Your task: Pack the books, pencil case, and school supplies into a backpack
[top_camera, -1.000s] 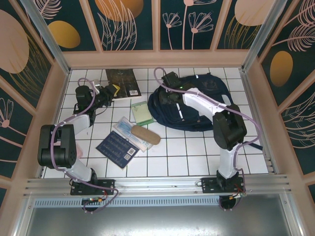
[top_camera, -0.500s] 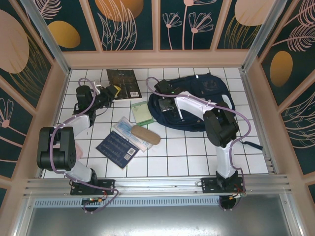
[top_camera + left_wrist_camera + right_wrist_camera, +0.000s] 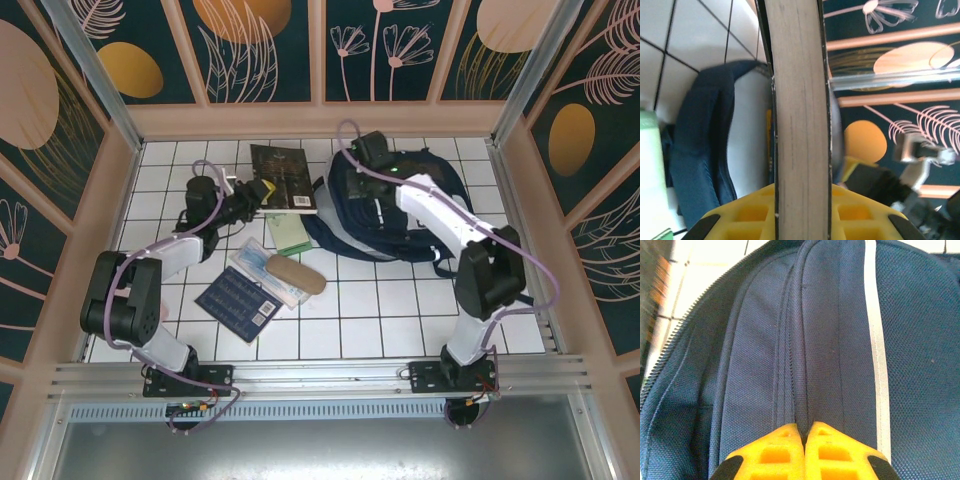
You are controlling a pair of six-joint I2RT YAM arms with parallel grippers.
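My left pincer was pinching the black book on edge, its pale page block upright between the yellow fingers. From above, the book stuck out rightward from that pincer, its far end just beside the left flank of the backpack, with the back wall close behind both. My right pincer was pressed together on a raised fold of the backpack's fabric, a white stripe running alongside. The pale green box lay just near of the book, touching the backpack's edge or nearly so; I could not tell which. Nearer me sat the clear packet, the brown pencil case across it, and a navy book. Bare table lay open in front of the backpack and left of my left arm
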